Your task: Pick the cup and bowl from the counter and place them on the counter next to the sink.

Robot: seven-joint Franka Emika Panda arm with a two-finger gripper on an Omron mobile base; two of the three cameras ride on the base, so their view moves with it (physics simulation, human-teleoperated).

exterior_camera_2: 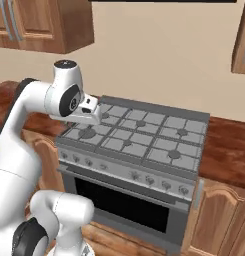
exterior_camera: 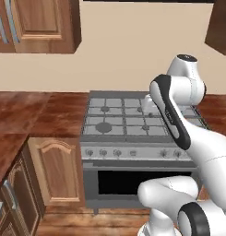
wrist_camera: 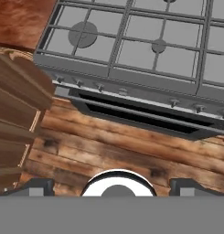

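Hand view shows my pincer [wrist_camera: 112,185] spread wide and empty, hanging over the stove [wrist_camera: 131,50] front and wooden floor [wrist_camera: 118,146]. Cup and bowl I cannot place yet; counter [exterior_camera: 26,110] lies left. Step: searching; next I must find them.

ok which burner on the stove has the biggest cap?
The front-left burner, in the row by the knobs. Its round cap is clearly wider than those of the other burners.

No readable text, label, brand or number on the stove [exterior_camera: 133,120], cabinets or counter [exterior_camera: 22,110].
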